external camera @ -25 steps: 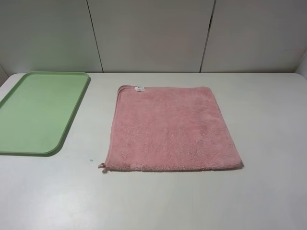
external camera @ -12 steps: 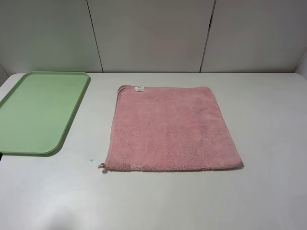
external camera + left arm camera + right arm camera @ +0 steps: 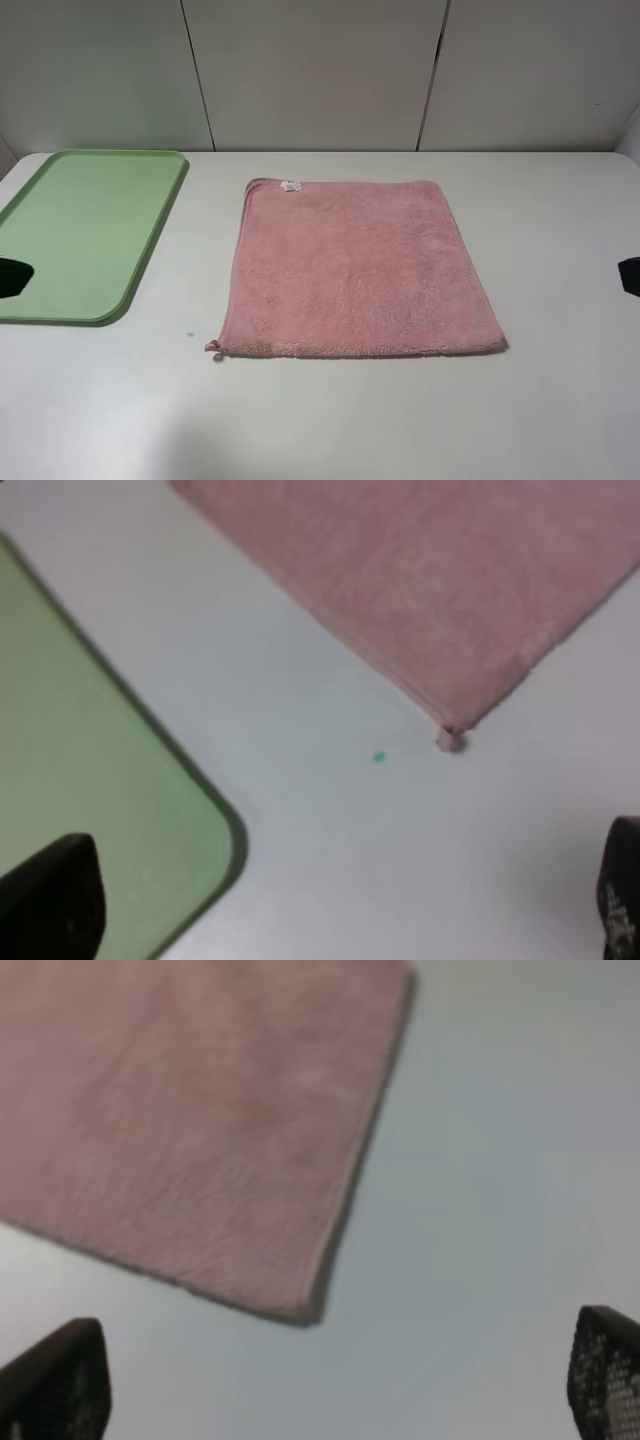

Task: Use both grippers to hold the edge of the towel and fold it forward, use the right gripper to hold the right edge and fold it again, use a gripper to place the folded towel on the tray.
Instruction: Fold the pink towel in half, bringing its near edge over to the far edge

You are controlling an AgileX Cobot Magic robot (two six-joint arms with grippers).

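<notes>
Towel (image 3: pixel 360 265) bears an unreadable white tag (image 3: pixel 291 185); left gripper (image 3: pixel 335 895) and right gripper (image 3: pixel 328 1375) gape wide.

Edges crop the fingers (image 3: pixel 50 905) of left gripper (image 3: pixel 335 905) and right gripper (image 3: pixel 330 1380).

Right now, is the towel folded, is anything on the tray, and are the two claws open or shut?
Towel: unfolded, spread flat on the table.
Tray: lying flat on the table, nothing on it.
Left gripper: open, holding nothing.
Right gripper: open, holding nothing.
</notes>
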